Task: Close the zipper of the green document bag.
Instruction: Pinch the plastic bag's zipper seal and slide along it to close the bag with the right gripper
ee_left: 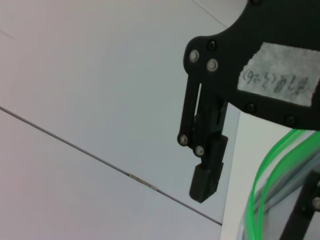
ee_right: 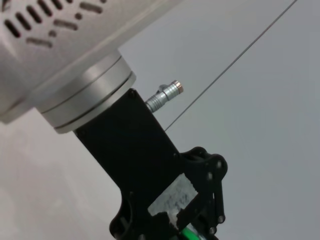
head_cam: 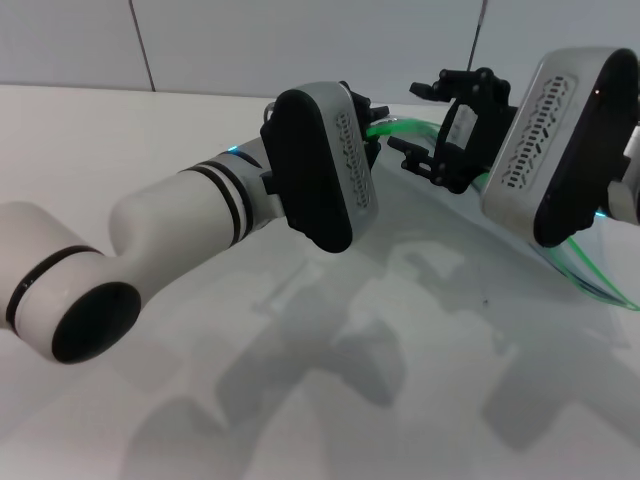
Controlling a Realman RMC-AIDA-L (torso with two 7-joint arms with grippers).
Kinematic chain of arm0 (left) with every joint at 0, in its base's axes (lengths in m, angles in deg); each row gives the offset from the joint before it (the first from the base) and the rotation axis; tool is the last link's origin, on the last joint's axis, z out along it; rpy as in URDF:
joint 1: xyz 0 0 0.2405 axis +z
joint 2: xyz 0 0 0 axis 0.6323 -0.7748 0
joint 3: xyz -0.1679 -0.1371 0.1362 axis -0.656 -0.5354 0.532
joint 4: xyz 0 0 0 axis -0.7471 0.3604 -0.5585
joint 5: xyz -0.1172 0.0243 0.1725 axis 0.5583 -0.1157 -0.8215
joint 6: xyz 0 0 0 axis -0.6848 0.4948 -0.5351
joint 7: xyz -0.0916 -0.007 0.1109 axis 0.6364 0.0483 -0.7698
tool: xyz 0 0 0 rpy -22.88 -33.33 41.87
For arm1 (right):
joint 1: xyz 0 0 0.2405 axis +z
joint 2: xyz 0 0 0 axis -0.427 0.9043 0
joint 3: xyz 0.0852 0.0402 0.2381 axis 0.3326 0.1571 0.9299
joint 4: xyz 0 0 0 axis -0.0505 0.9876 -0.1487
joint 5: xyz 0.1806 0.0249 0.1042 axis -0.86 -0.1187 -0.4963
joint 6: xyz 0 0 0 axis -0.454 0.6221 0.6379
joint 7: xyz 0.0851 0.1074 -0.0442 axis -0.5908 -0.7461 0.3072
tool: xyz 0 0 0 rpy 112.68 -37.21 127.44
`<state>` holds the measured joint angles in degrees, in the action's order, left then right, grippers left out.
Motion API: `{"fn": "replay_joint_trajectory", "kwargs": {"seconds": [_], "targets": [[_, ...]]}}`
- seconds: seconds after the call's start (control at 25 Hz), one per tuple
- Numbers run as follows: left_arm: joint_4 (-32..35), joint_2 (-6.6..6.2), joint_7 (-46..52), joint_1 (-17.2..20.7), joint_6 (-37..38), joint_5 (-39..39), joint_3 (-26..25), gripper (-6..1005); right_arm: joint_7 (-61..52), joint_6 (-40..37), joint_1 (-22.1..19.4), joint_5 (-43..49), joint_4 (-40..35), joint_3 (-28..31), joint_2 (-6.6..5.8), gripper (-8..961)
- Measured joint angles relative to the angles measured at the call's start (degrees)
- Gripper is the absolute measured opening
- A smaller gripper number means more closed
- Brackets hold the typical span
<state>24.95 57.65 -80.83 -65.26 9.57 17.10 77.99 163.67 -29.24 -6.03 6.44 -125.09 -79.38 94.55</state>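
The green document bag (head_cam: 500,250) is held up by my left gripper and hangs down towards the white table at the far right. Its zipper (head_cam: 398,127) shows as a thin bright green strip between the two wrists and again along the bag's right edge; the slider is not visible. My right gripper (head_cam: 410,117) hovers over the strip's far end with its fingers apart. The left wrist view shows one of those fingers (ee_left: 205,180) beside the zipper (ee_left: 265,175). My left gripper is hidden behind its own wrist housing (head_cam: 325,165); only its black body (ee_right: 150,165) shows in the right wrist view.
A white table (head_cam: 150,130) runs out to the left and front, with the arms' shadows on it. A pale wall with panel seams stands behind. The left forearm (head_cam: 150,230) crosses the near left part of the table.
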Motion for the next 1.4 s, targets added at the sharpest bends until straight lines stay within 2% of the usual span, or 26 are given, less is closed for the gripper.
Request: {"fn": "replay_joint_trajectory", "kwargs": {"seconds": [1.4], "targets": [[0.3, 0.15, -0.8, -0.2, -0.2, 0.0, 0.1, 52, -0.5, -3.0, 2.4, 0.1, 3.2, -2.9, 0.04, 519]]}}
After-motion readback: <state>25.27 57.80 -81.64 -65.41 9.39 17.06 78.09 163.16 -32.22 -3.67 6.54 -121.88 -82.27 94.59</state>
